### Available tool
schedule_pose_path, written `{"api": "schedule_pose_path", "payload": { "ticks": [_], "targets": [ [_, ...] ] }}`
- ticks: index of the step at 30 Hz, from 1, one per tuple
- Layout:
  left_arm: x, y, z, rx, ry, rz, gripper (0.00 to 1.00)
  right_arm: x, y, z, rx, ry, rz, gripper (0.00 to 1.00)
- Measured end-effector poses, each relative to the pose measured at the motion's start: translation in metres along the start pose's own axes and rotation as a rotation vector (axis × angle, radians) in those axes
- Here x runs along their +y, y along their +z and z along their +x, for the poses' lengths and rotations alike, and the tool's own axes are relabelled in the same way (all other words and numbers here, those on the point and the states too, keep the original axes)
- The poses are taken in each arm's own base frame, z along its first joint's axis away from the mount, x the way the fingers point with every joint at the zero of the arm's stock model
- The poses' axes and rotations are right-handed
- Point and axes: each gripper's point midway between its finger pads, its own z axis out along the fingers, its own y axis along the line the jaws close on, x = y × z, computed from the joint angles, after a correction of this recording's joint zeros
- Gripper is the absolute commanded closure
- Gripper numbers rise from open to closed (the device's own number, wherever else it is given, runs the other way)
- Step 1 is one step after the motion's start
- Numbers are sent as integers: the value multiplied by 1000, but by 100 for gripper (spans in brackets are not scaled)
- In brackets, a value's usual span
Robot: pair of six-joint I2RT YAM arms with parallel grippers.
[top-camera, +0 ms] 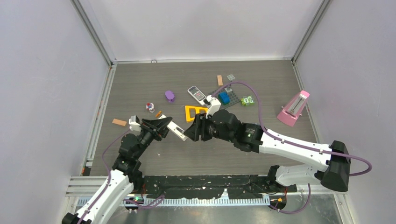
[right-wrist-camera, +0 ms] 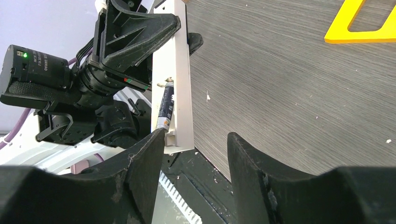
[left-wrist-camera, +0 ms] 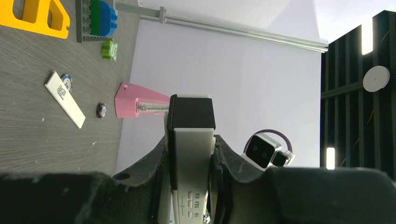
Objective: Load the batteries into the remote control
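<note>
The left gripper (left-wrist-camera: 191, 151) is clamped on the white remote control (right-wrist-camera: 175, 79), with one battery (right-wrist-camera: 164, 106) lying in its open bay. The right gripper (right-wrist-camera: 196, 140), jaws apart and holding nothing, faces the remote's end. A yellow triangle (top-camera: 195, 113) lies just behind and a pink metronome (top-camera: 294, 108) well to the right.

The left arm (top-camera: 114, 182) reached up from its base at seven o'clock and leaned toward one o'clock, elbow bent and wrist rolled onto its side. The left gripper (top-camera: 160, 124) was clamped on the remote control (top-camera: 176, 131), which stuck out toward four o'clock. The right arm (top-camera: 289, 145) stretched low from its base at four o'clock toward ten o'clock. The right gripper (top-camera: 192, 131) faced the left one, just beside the remote control's free end. Its jaws stood apart with nothing between them.
</note>
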Motion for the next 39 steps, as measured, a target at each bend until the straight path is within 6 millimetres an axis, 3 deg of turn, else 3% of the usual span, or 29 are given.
{"api": "schedule_pose_path", "payload": {
  "ticks": [24,39],
  "targets": [
    [-10,5,2,18,149,72,100,-10,7,4,70,72,48,48],
    [-5,5,5,40,297,81,100,-21,12,16,147,149,76,63]
  ]
}}
